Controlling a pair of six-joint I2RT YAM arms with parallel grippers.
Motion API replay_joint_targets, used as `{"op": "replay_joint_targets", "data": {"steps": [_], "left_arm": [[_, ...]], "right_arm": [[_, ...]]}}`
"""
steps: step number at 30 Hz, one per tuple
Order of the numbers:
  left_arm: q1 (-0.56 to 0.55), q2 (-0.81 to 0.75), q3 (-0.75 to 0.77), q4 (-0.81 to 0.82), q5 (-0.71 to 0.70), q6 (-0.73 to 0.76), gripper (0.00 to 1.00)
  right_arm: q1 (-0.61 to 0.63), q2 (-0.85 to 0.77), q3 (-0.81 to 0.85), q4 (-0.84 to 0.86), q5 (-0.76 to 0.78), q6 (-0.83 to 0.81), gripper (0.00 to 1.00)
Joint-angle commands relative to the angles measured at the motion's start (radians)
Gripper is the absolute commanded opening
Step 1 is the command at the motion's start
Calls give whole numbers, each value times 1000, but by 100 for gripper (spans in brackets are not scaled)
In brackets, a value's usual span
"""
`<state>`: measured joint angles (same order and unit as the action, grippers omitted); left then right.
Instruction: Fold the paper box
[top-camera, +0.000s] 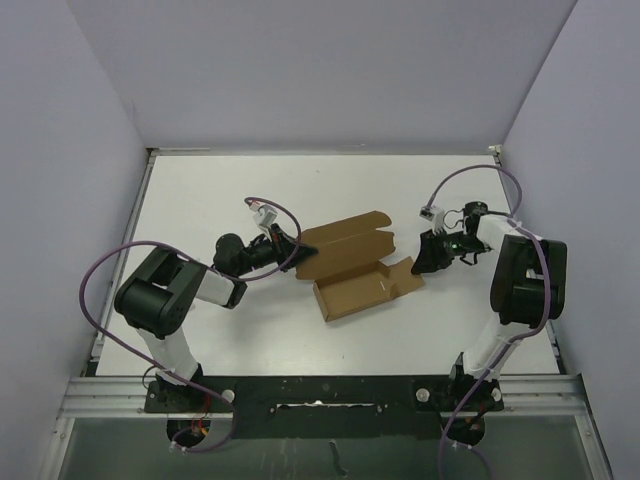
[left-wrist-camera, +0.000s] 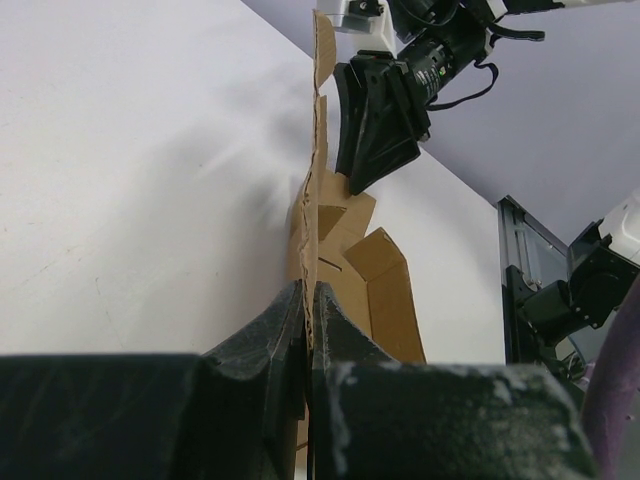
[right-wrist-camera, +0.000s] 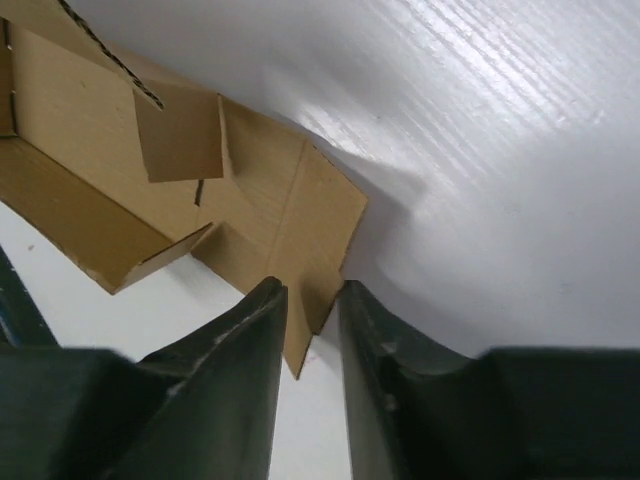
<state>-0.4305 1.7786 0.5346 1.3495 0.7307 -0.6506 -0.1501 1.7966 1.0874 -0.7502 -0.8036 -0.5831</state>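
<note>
Cardboard sits at the middle of the white bench (top-camera: 200, 200): the paper box (top-camera: 355, 265), a plain brown die-cut sheet, partly folded. Its near half stands up as a shallow open tray, and its far panel is held up behind.

My left claw (top-camera: 297, 256) is clenched on the box's left edge. In the left wrist view my two fingers (left-wrist-camera: 270, 340) press together with the thin sheet pinched edge-on between them. The box (left-wrist-camera: 345, 250) runs away from them toward my right claw (left-wrist-camera: 375, 150).

My right claw (top-camera: 422, 264) is at the box's right end and grips nothing. In its wrist view the fingers (right-wrist-camera: 250, 340) stand apart, and the pointed corner of a flat flap (right-wrist-camera: 320, 230) lies in the gap between them. I cannot tell whether either finger touches that flap.
</note>
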Motion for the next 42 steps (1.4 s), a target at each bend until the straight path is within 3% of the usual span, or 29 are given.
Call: {"op": "replay_joint_targets", "data": {"steps": [1, 3, 6, 17, 25, 36, 42], "left_arm": [[-2, -69, 38, 47, 0, 8, 0], [-3, -69, 40, 45, -1, 7, 0], [-8, -74, 38, 45, -17, 3, 0], [-17, -125, 90, -116, -56, 69, 0], [-19, -164, 137, -235, -62, 158, 0], [-53, -192, 122, -338, -83, 319, 0], [-53, -213, 104, -335, -83, 329, 0]], "right_arm": [[19, -7, 56, -53, -78, 14, 19], [16, -5, 64, -65, -105, 13, 7], [15, -22, 69, -67, -147, 17, 0], [41, -239, -21, 118, -154, 125, 0], [133, -335, -83, 227, -113, 149, 0], [182, -213, -61, 199, -81, 138, 1], [173, -163, -42, 172, -152, 149, 10]]}}
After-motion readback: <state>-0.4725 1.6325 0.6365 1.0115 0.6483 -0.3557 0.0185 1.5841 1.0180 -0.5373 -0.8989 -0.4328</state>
